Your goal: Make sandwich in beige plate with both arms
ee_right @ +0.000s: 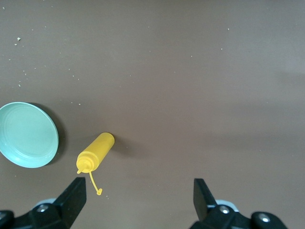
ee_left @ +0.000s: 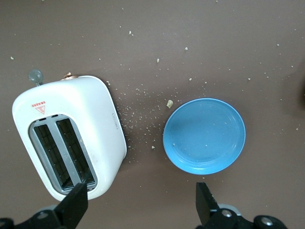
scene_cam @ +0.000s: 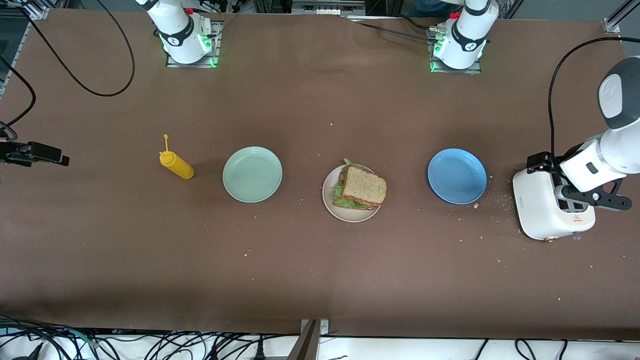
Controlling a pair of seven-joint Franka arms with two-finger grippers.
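Note:
The sandwich lies on the beige plate in the middle of the table: a speckled brown slice on top, green lettuce sticking out at the side toward the right arm's end. My left gripper hangs open and holding nothing over the white toaster, near the left arm's end. My right gripper is open too and holds nothing, up over bare table beside the yellow bottle, toward the right arm's end. Neither wrist view shows the sandwich.
A blue plate sits between sandwich and toaster. A mint-green plate and a standing yellow squeeze bottle are toward the right arm's end. Crumbs lie scattered around the toaster.

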